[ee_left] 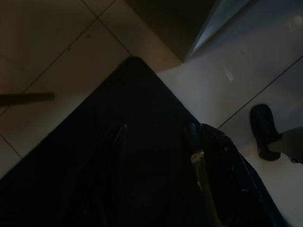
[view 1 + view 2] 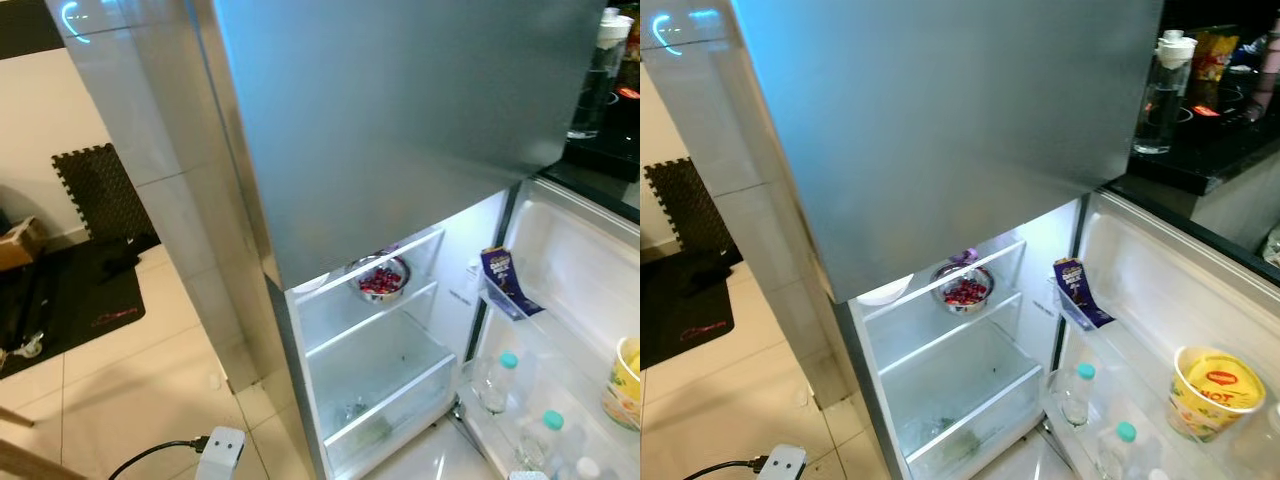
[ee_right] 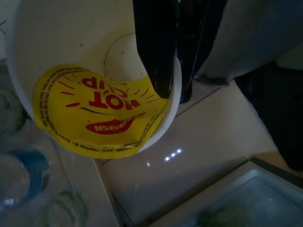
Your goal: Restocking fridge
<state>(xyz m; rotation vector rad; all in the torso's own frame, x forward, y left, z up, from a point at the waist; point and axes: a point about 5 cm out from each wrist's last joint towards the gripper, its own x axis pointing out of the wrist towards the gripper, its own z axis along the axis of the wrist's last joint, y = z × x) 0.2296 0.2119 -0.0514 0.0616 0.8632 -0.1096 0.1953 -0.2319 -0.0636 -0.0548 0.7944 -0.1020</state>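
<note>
A yellow noodle cup [image 2: 1215, 395] labelled "Hot Cup" hangs at the open fridge door's shelf [image 2: 1160, 330], low on the right. In the right wrist view my right gripper [image 3: 174, 94] is shut on the cup's white rim [image 3: 176, 75], one black finger inside the rim and one outside. The cup's yellow lid [image 3: 94, 109] is partly peeled back. The lit lower compartment [image 2: 380, 350] stands open, and the grey upper door [image 2: 400, 100] is closed. My left gripper [image 1: 156, 189] hangs idle over a dark mat in deep shade.
A steel bowl of red berries [image 2: 381, 279] and a white plate [image 2: 885, 290] sit on the top shelf. The door holds a purple chocolate wrapper and teal-capped bottles [image 2: 1075, 392]. A black counter [image 2: 1200, 150] is at the right. Part of my left arm shows above the floor.
</note>
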